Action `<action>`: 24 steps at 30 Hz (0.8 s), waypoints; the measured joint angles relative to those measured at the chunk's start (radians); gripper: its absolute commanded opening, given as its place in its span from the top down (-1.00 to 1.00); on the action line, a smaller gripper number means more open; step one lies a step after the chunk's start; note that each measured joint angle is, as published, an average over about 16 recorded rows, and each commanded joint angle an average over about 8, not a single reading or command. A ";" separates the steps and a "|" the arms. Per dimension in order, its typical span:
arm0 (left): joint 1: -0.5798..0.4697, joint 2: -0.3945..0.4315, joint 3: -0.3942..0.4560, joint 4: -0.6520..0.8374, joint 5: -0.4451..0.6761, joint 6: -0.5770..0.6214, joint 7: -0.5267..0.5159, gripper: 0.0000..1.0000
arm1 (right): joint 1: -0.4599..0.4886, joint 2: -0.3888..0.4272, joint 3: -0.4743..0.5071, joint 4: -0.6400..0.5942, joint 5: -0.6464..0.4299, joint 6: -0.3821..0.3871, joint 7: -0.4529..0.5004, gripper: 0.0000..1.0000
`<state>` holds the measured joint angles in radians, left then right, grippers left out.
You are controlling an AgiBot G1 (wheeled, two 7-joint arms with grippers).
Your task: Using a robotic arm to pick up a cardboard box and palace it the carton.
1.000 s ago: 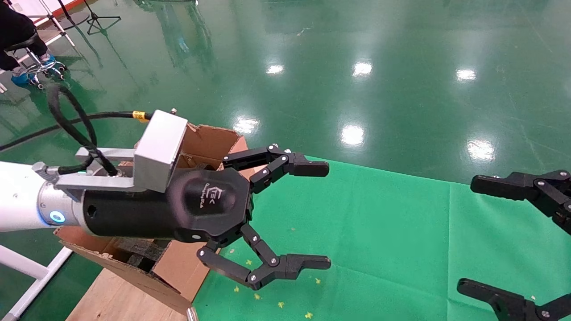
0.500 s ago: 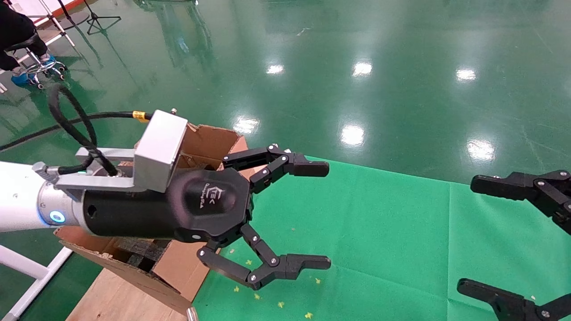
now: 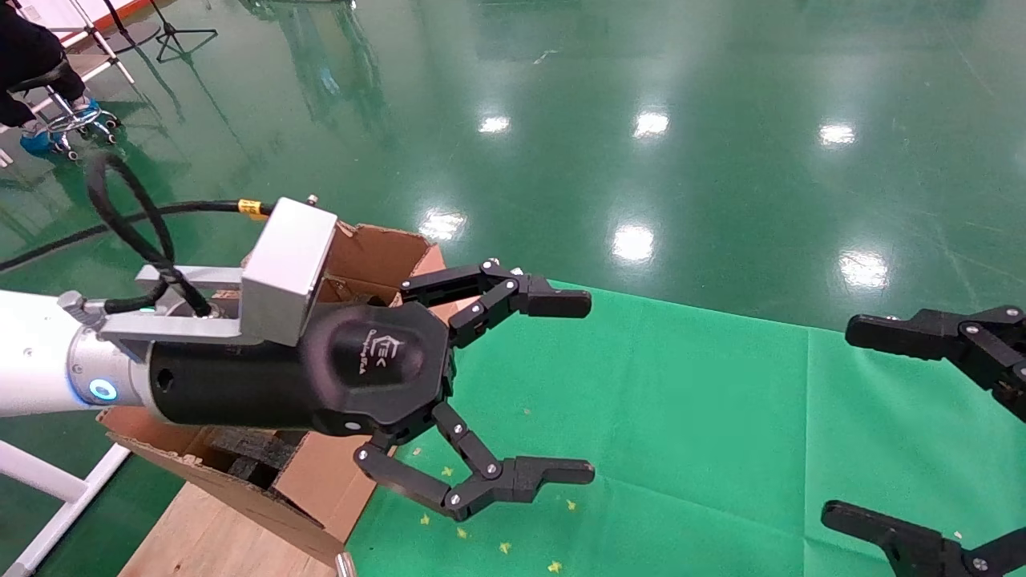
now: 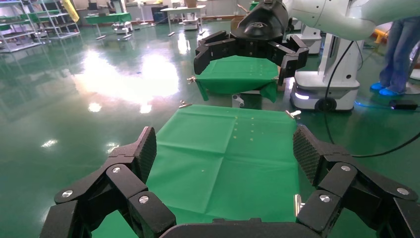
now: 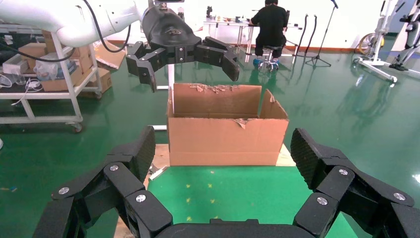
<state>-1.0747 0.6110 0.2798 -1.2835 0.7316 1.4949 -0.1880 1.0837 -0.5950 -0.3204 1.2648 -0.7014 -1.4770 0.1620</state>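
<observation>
My left gripper [image 3: 573,389] is on the white-and-silver robotic arm [image 3: 48,365]. It is open and empty, held in the air over the left part of the green cloth, right beside the carton [image 3: 377,252]. The carton is a large brown corrugated box with torn upright flaps and black foam [image 3: 248,453] inside. It also shows in the right wrist view [image 5: 225,131]. My right gripper [image 3: 850,425] is open and empty at the right edge. The small cardboard box is out of view.
The green cloth [image 3: 681,417] covers the table, with small yellow marks [image 3: 505,547] near the front. The carton stands on a wooden board [image 3: 200,533]. A seated person [image 5: 270,22] and carts stand on the green floor farther off.
</observation>
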 measured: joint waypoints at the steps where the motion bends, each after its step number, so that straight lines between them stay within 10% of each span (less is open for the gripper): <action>1: 0.000 0.000 0.000 0.000 0.000 0.000 0.000 -1.00 | 0.000 0.000 0.000 0.000 0.000 0.000 0.000 -1.00; 24: 0.000 0.000 0.000 0.000 0.000 0.000 0.000 -1.00 | 0.000 0.000 0.000 0.000 0.000 0.000 0.000 -1.00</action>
<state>-1.0747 0.6110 0.2798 -1.2835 0.7314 1.4949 -0.1880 1.0837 -0.5950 -0.3204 1.2648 -0.7014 -1.4770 0.1619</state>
